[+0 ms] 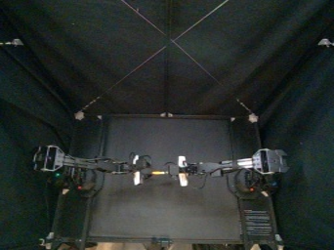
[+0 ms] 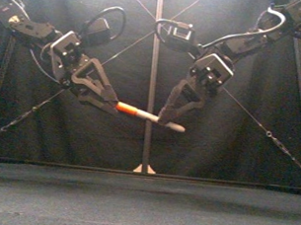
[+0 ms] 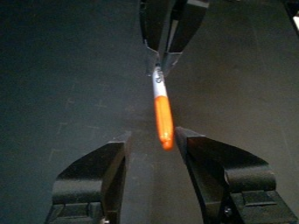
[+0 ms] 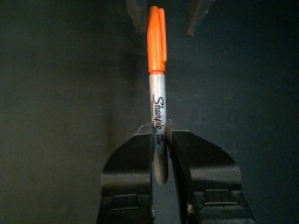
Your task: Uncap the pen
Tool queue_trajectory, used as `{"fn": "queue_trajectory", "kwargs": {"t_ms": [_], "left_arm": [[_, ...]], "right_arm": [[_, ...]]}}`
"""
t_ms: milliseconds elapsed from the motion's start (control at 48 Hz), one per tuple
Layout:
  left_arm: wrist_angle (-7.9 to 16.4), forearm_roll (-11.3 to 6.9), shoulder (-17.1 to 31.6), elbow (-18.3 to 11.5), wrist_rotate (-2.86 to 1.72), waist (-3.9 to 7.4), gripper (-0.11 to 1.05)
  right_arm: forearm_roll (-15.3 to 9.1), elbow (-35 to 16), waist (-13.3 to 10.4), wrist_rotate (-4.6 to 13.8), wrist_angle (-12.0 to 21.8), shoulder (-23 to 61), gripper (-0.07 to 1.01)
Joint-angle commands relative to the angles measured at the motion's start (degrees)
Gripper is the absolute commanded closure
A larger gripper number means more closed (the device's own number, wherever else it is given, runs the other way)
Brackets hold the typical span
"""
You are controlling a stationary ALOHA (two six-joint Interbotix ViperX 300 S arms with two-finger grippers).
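silver marker pen with orange cap [image 4: 156, 87], cap pointing 9 o'clock: right gripper [image 4: 158, 138] clamps its barrel, left gripper [image 3: 152, 147] gapes wide around cap.

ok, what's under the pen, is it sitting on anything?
Only bare table, well below. The pen hangs in the air, barrel clamped in the right hand; left hand open around the orange cap. The clamped barrel stretch is visible.

Glossy plastic pen [image 2: 150, 117], matt table [image 2: 142, 205]
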Motion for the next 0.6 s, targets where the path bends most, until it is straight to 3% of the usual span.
{"fn": "queue_trajectory", "kwargs": {"t_ms": [21, 354, 604], "left_arm": [[0.7, -0.09, 0.8, -2.5, 0.09, 0.35, 0.13], [5.4, -0.09, 3.9, -5.1, -0.09, 0.26, 0.15], [6.1, -0.79, 3.9, -5.2, -0.09, 0.35, 0.19]], "right_arm": [[-0.2, -1.9, 0.4, -0.18, 0.1, -0.6, 0.52], [-1.3, -4.5, 0.5, -0.35, 2.4, 1.1, 0.52], [-1.5, -4.7, 0.5, -0.35, 2.6, 1.2, 0.52]]}}
